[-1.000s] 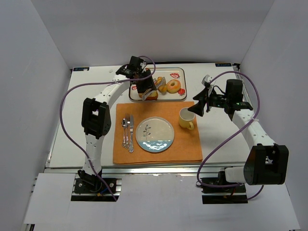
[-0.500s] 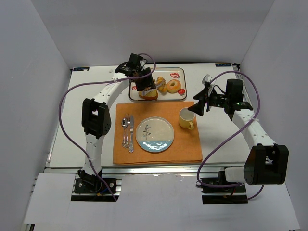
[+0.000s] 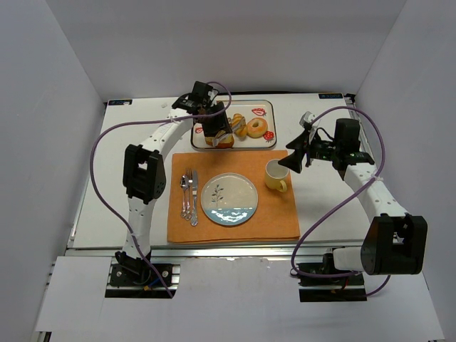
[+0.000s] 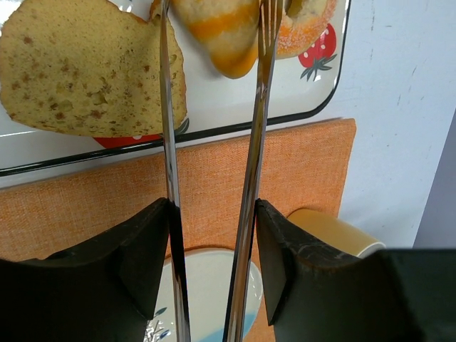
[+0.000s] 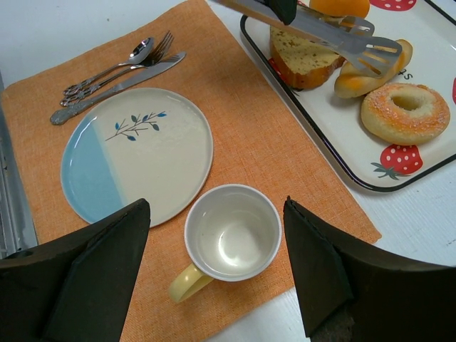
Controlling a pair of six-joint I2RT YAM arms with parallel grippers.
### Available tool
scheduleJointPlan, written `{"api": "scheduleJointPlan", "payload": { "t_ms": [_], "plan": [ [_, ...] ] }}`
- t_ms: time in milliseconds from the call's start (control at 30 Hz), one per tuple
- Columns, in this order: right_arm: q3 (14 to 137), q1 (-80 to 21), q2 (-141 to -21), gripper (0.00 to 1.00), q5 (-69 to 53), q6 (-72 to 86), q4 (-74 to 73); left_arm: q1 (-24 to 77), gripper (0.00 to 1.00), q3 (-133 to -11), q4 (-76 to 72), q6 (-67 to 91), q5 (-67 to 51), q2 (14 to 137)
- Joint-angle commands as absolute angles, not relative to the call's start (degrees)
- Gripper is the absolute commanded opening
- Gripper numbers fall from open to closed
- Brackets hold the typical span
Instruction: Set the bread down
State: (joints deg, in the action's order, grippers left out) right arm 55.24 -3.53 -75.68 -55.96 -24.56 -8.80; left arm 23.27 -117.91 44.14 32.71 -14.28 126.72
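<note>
Though straddled by metal tongs (image 4: 251,142), the striped golden-yellow bread roll (image 4: 221,28) lies on the white tray (image 4: 214,107).
Left gripper (image 4: 214,235) grips the tongs, blades parted.

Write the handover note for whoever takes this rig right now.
Left gripper: shut on the tongs, whose tips straddle the bread.
Right gripper: open, empty, over the cup.
The bread lies in the tray, between the bread slice and the donut. The plate is bare.
Done: tongs lined up on the bread.
Left: squeeze, lift, and set it down, probably on the plate.
</note>
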Motion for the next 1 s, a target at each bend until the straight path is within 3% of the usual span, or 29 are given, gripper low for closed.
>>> {"api": "scheduleJointPlan", "payload": {
  "t_ms": [0,167,300,533,767,967],
  "plan": [
    [54.8,-3.1,-74.0,0.8,-57.5,-24.3,-7.1,23.3,0.6,-119.8,42.5,33.5,-16.0,127.2],
    [54.8,-3.0,-74.0,0.8,-57.5,-24.3,-7.0,23.3,0.56,-119.4,42.1,33.7,-16.7,127.5],
    [54.8,-2.9,-74.0,0.8,-57.6,-24.2,-6.9,23.3,0.47,-119.1,41.6,33.8,-17.4,127.4],
    [54.7,-2.8,-73.8,0.8,-57.7,-24.2,-7.0,23.2,0.21,-118.7,40.8,34.3,-18.1,126.6],
    [54.7,-2.7,-73.7,0.8,-57.7,-24.2,-7.0,23.1,0.04,-118.1,40.3,34.0,-17.8,124.5],
    [54.8,-2.7,-73.6,0.8,-57.8,-24.1,-7.0,22.9,0.0,-116.4,38.6,34.8,-18.1,122.7]
  ]
}}
